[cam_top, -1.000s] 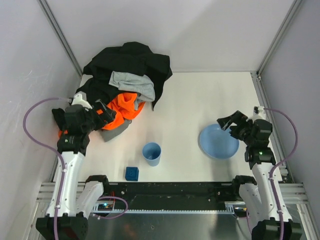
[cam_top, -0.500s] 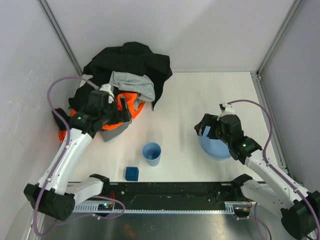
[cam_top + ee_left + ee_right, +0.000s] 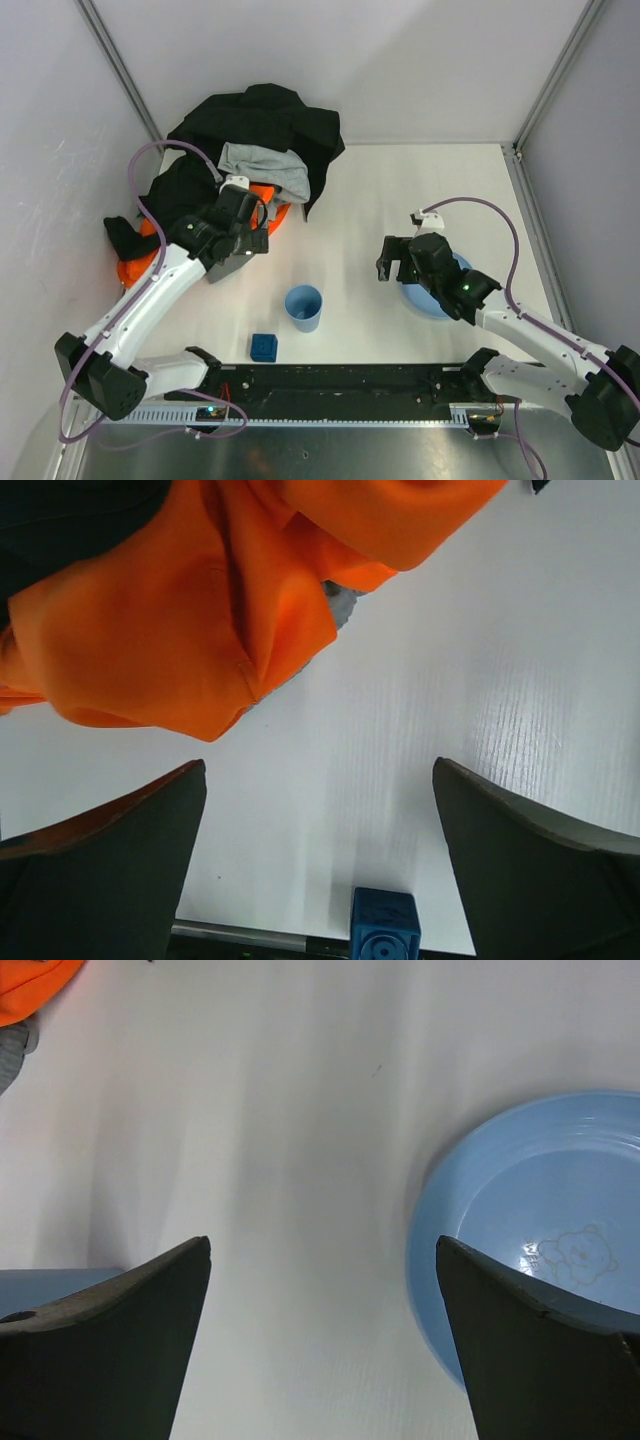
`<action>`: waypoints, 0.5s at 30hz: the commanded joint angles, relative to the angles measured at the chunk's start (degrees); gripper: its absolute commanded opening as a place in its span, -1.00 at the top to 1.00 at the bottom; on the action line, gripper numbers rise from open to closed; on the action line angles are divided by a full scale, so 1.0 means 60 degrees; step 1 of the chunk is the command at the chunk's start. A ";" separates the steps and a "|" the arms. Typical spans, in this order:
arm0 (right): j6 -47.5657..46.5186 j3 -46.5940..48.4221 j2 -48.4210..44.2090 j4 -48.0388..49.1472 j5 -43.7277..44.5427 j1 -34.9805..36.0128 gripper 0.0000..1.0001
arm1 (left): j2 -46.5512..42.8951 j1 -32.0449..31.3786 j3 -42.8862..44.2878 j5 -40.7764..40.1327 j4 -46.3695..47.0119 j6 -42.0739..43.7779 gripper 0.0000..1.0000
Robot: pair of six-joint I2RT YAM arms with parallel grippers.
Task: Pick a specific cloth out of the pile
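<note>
Near edge first: block [image 3: 264,347] sits at 7 o'clock of the cup [image 3: 303,307], and neither is touched. Right gripper [image 3: 392,258] has swung off the plate [image 3: 520,1190] toward 9 o'clock. It now hovers over bare table [image 3: 400,190] with the plate at its 3 o'clock, fingers spread wide, nothing between them.

Left gripper [image 3: 245,235] has made the smaller move. Its arm was already reaching over the pile and has shifted slightly toward 3 o'clock, so the gripper now hangs over the near lip of the pile [image 3: 185,195]. Its fingers are also wide apart and empty. The wrist view shows orange cloth [image 3: 180,630] just ahead and bare table below.

The cloth [image 3: 225,268], the darker grey one, pokes out from under the orange at the pile's 6 o'clock edge. It lies just beside the left gripper and is mostly buried. Light-grey cloth [image 3: 265,165] lies further back on the black garment [image 3: 270,115], at 12 o'clock of that gripper.

Judgement: this is the approach, with no grasp yet. The left arm looks set to make the pick. The right arm is probably coming over to help.
</note>
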 commanded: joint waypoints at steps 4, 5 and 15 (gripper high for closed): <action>-0.0139 0.0390 -0.0053 0.0088 0.0431 0.0065 -0.99 | -0.0757 -0.0051 -0.0290 -0.0723 -0.0175 -0.0234 -0.99; -0.0151 0.0388 -0.0021 0.0092 0.0394 0.0068 -0.99 | -0.0860 -0.0032 -0.0392 -0.0758 -0.0235 -0.0329 -0.99; -0.0043 0.0392 0.0214 0.0254 0.0128 0.0065 -0.99 | -0.0921 0.1609 -0.1389 0.0412 -0.0302 -0.0900 -0.99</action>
